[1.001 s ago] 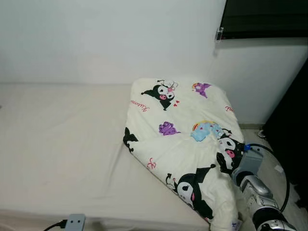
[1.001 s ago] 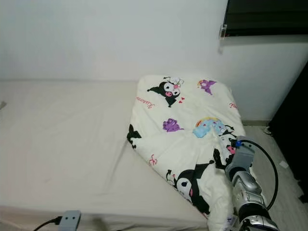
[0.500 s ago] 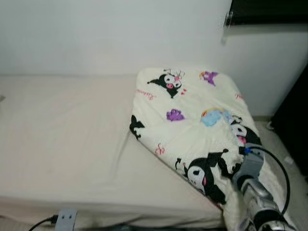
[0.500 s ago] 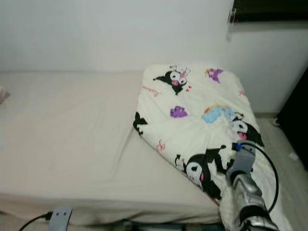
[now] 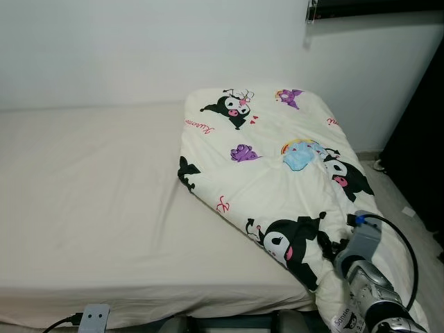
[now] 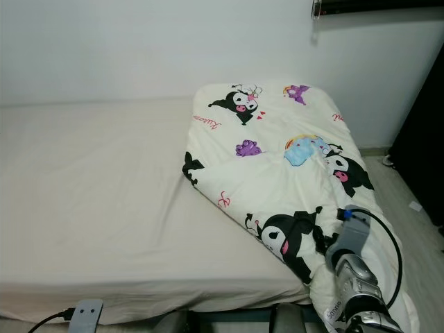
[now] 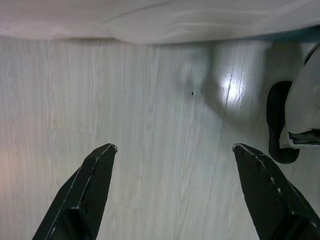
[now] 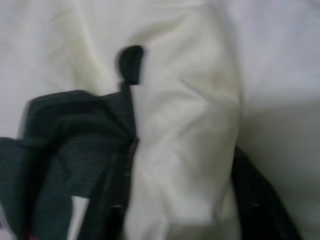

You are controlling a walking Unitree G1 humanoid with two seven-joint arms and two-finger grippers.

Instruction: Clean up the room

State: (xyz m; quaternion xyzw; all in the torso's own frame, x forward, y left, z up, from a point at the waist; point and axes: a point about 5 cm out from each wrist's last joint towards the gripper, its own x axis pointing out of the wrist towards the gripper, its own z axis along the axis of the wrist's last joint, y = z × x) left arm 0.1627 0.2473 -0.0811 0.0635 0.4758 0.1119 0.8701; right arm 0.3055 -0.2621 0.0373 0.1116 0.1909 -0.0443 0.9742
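pinching the cartoon quilt near the bed's foot, the right gripper has drawn it downward (straightening begins); left gripper hangs spread over floor.

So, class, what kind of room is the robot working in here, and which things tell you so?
Most likely a bedroom. A bed with a plain cream sheet stands against the white wall, and a cartoon-print duvet lies folded over its right end, where the right pincer grips a fold.
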